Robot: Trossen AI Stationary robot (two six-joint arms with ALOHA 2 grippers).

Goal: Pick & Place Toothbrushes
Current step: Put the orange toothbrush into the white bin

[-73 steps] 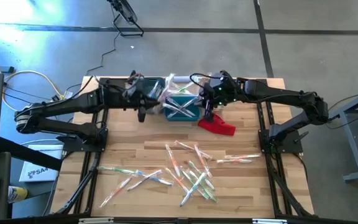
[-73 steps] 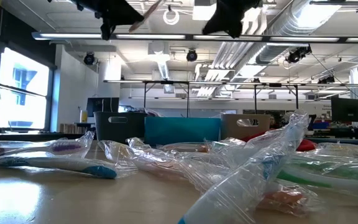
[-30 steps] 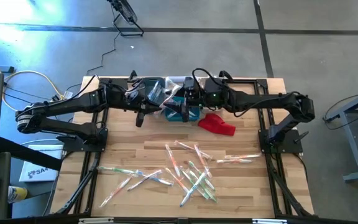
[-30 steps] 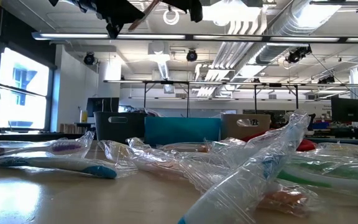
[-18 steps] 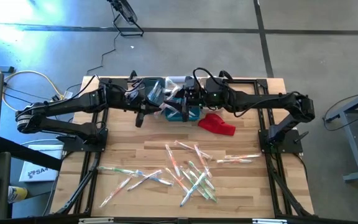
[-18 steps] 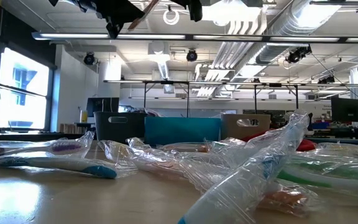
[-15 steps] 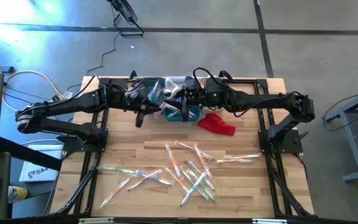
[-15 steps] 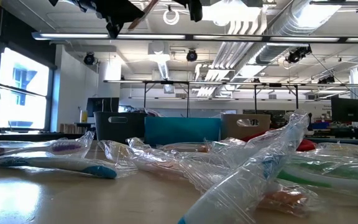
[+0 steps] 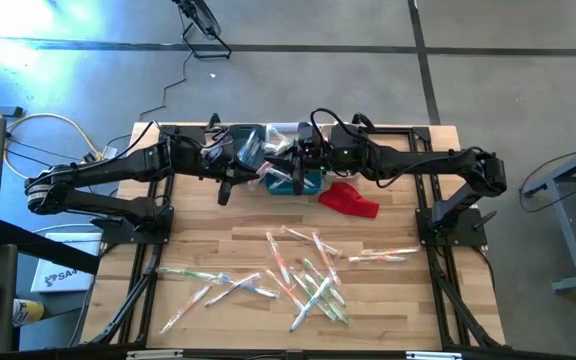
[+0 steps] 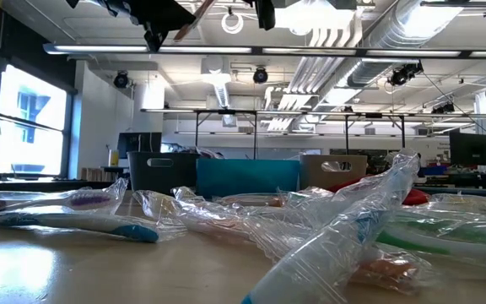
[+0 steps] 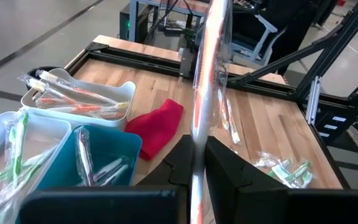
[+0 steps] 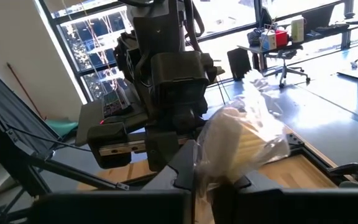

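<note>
Both grippers are up over the bins at the far edge of the tabletop [image 9: 388, 300], both pinching the same wrapped brush, passing it from left to right. Left gripper [image 11: 196, 163] is clamped on a long orange-handled brush [image 11: 207, 74] held roughly upright, prob so the right gripper can take it. Right gripper [image 12: 211, 173] is nipped tight on the crinkly wrapper of that same brush [image 12: 244, 140], facing the left arm just beside it, so they're meeting for the handover imo.

Bins below: white bin [image 11: 79, 102] has orange brushes, teal bin [image 11: 104, 152] has a couple of pale/blue ones, and the pale bin [image 11: 17, 155] next to it has green. Looks sorted by colour, so orange should go to the white bin. Red cloth [image 11: 157, 127] lies just beside the bins.

Rest of the toothbrushes [image 9: 303, 275] are scattered on the near half of the tabletop, well apart from the bins, so plenty left to do.
</note>
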